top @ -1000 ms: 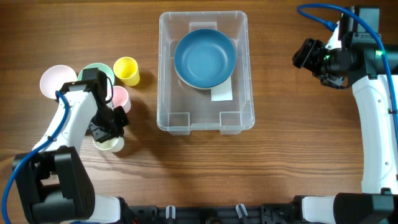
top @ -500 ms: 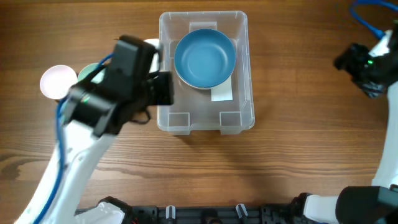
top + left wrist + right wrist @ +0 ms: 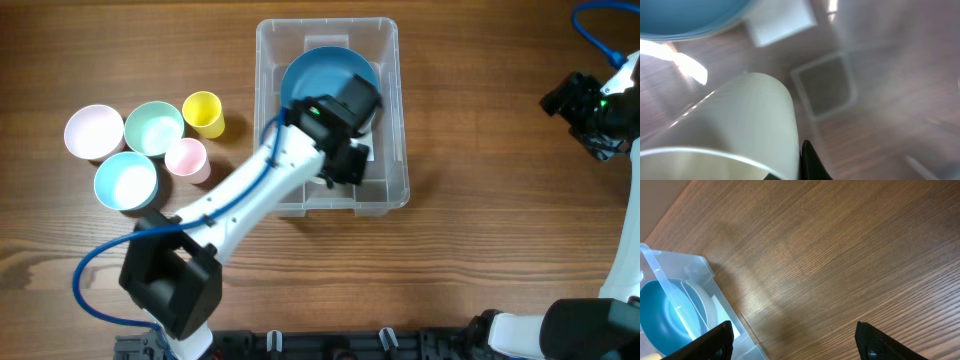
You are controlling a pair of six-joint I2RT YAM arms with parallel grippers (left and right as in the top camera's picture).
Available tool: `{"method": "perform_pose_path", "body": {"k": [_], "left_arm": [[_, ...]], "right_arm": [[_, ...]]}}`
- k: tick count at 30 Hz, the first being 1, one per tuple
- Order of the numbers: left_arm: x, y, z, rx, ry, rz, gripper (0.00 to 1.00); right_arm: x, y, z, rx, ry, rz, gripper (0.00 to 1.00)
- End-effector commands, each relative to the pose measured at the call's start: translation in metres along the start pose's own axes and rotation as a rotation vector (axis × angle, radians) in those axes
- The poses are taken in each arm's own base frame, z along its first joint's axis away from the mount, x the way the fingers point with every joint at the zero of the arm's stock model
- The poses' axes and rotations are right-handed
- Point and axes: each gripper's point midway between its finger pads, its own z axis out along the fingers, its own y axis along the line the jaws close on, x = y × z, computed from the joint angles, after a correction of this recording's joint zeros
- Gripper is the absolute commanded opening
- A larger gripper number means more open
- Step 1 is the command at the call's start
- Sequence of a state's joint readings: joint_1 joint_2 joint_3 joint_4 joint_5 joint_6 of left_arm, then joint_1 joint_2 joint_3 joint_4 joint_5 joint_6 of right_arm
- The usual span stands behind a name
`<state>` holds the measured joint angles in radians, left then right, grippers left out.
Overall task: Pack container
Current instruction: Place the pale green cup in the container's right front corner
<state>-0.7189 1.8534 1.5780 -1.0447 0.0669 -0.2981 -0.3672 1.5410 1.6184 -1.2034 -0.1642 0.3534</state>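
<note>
Container: the clear container (image 3: 392,100) sits at the centre of the overhead frame, with a blue bowl (image 3: 325,72) in its upper half.
Left gripper: the left gripper (image 3: 343,163) hangs inside the bin's lower half, clamped on a cream cup (image 3: 740,115); one dark finger (image 3: 811,161) presses its wall.
Right gripper: the right gripper (image 3: 794,330) is parked at the upper right of the overhead frame, fingers apart and empty.
Below the cup: the white label (image 3: 782,20) and a moulded corner step (image 3: 825,90).
Risk, release: let go from here, the cup may land on the step and topple.
Risk, crowding: it may also strike the bowl's rim and roll.
Risk, arm: a low sweep could knock the wall and shove the bin.
</note>
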Motion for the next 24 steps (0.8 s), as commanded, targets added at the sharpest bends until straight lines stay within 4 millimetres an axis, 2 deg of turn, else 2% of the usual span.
{"method": "perform_pose_path", "body": {"k": [1, 6, 10, 11, 12, 16, 18, 19, 21, 22, 23, 24], "left_arm": [[0.003, -0.036, 0.012, 0.086, 0.019, 0.162, 0.04], [-0.008, -0.051, 0.037, 0.135, -0.006, 0.309, 0.04], [-0.005, -0.047, 0.063, 0.116, 0.034, 0.329, 0.04], [-0.004, -0.046, 0.067, 0.113, 0.042, 0.328, 0.07], [-0.004, -0.046, 0.067, 0.113, 0.043, 0.328, 0.11], [-0.005, -0.046, 0.066, 0.113, 0.039, 0.329, 0.51], [-0.015, -0.052, 0.052, 0.125, -0.003, 0.333, 0.60], [-0.021, -0.055, 0.043, 0.132, -0.030, 0.336, 0.60], [-0.044, -0.058, 0.002, 0.110, -0.141, 0.343, 0.62], [-0.054, -0.053, -0.024, 0.069, -0.202, 0.338, 0.66], [-0.059, -0.046, -0.042, 0.034, -0.236, 0.331, 0.66], [-0.064, -0.029, -0.068, -0.043, -0.284, 0.309, 0.67]], "right_arm": [[0.005, 0.002, 0.006, -0.009, 0.031, -0.012, 0.79], [0.007, 0.001, 0.006, -0.007, 0.037, -0.012, 0.79], [0.007, 0.001, 0.006, -0.007, 0.037, -0.012, 0.79], [0.007, 0.001, 0.006, -0.007, 0.037, -0.012, 0.79], [0.006, 0.001, 0.006, -0.007, 0.036, -0.012, 0.79], [0.007, 0.001, 0.006, -0.007, 0.037, -0.012, 0.79], [0.007, 0.001, 0.006, -0.007, 0.037, -0.012, 0.79], [0.007, 0.001, 0.006, -0.007, 0.037, -0.012, 0.79], [0.007, 0.001, 0.006, -0.007, 0.037, -0.012, 0.79], [0.007, 0.001, 0.006, -0.007, 0.037, -0.012, 0.79], [0.006, 0.001, 0.006, -0.007, 0.036, -0.012, 0.79], [0.006, 0.001, 0.006, -0.007, 0.036, -0.013, 0.79]]}}
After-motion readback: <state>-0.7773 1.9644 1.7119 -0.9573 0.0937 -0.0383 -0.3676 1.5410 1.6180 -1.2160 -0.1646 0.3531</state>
